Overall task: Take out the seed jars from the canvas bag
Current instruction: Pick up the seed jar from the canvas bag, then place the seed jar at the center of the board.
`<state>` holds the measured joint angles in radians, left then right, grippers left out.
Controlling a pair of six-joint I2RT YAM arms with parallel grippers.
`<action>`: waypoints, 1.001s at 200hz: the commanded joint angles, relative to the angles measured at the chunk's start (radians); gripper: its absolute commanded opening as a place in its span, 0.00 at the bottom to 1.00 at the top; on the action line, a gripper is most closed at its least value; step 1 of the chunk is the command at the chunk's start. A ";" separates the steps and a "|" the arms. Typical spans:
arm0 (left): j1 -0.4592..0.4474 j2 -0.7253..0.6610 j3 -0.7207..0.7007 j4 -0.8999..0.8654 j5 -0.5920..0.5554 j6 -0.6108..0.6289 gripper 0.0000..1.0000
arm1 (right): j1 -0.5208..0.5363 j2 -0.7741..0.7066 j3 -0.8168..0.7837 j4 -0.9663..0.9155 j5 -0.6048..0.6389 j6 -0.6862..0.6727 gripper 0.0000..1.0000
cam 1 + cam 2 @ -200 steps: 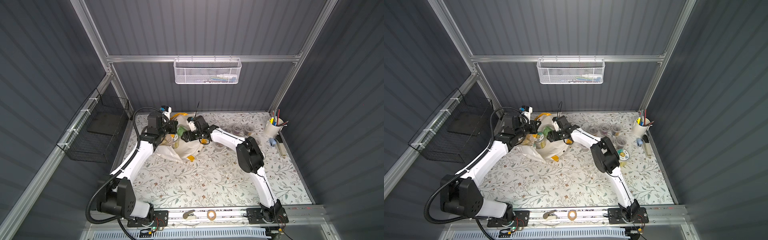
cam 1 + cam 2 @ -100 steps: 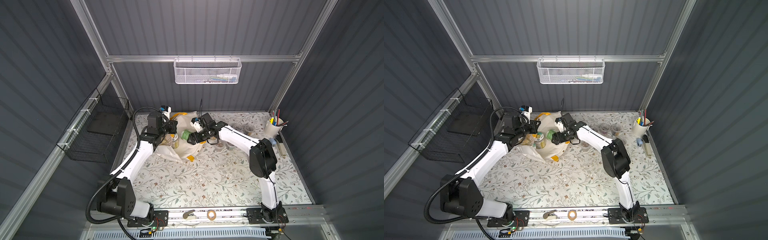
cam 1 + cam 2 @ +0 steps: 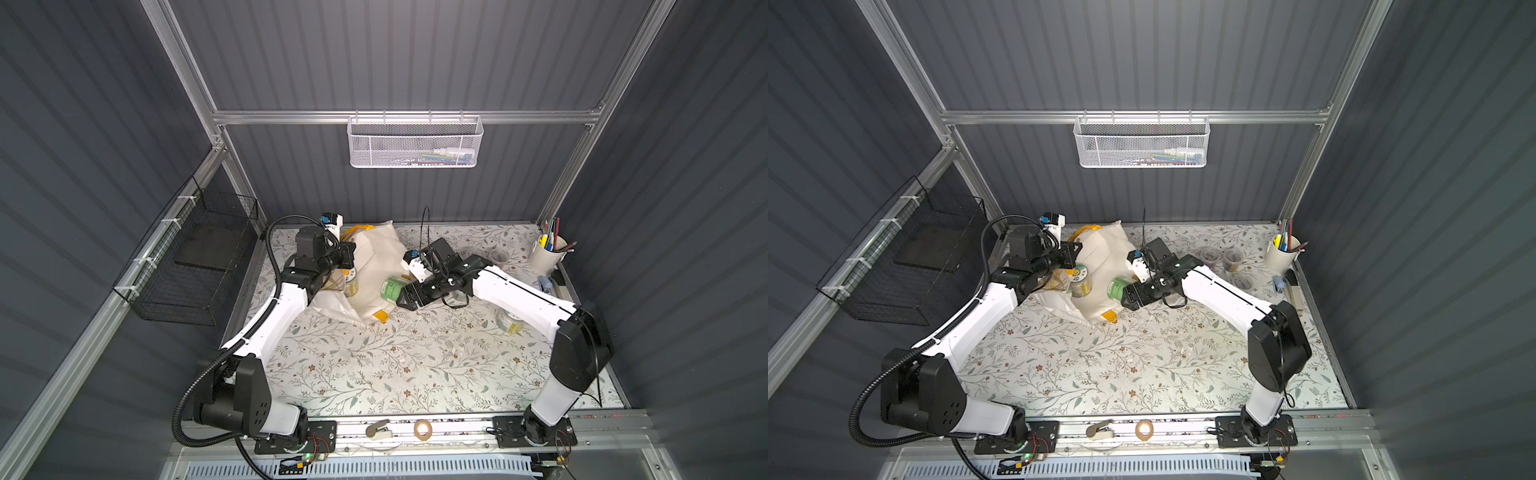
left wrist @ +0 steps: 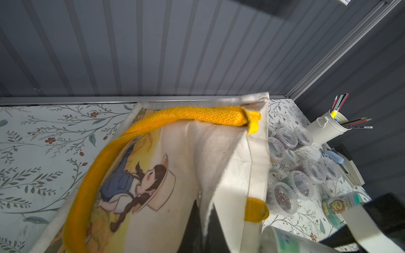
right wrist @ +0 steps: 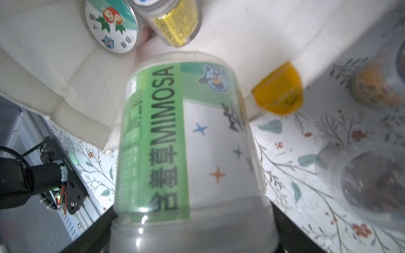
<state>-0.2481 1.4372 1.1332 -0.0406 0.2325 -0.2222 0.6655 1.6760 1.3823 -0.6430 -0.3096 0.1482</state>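
A clear plastic seed jar with a green MIMOSA label [image 5: 186, 142] lies sideways in the right gripper [image 3: 401, 294]. The jaws are clamped wide across one end of it, just outside the mouth of the off-white canvas bag with yellow handles [image 3: 378, 257]. The bag slumps near the back left corner of the floral table [image 3: 415, 365], with a second pictured-lid jar [image 3: 351, 281] in its mouth. The left gripper [image 4: 205, 221] is pinched together, apparently on the bag's rim. Small clear cups of seeds [image 3: 1229, 259] stand near the back right corner. Held by one end, the smooth jar could swivel or slip, or knock those cups when set down.
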 commanded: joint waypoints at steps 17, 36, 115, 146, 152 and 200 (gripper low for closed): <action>0.001 -0.005 -0.019 0.039 0.008 -0.014 0.00 | -0.030 -0.130 -0.104 -0.112 0.044 -0.014 0.81; 0.001 -0.003 -0.027 0.047 0.012 -0.019 0.00 | -0.055 -0.182 -0.146 -0.167 0.047 0.003 0.81; 0.001 -0.011 -0.064 0.086 0.033 -0.029 0.00 | -0.200 -0.271 -0.240 -0.427 0.116 0.091 0.81; 0.001 -0.015 -0.088 0.105 0.041 -0.036 0.00 | -0.269 -0.252 -0.260 -0.462 0.168 0.106 0.82; 0.001 -0.016 -0.095 0.114 0.043 -0.039 0.00 | -0.280 -0.245 -0.266 -0.461 0.173 0.107 0.82; 0.001 -0.005 -0.103 0.127 0.059 -0.044 0.00 | -0.331 -0.210 -0.273 -0.473 0.212 0.120 0.83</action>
<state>-0.2481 1.4357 1.0420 0.0929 0.2745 -0.2493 0.3492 1.4525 1.1080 -1.0817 -0.1238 0.2546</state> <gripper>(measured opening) 0.056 0.849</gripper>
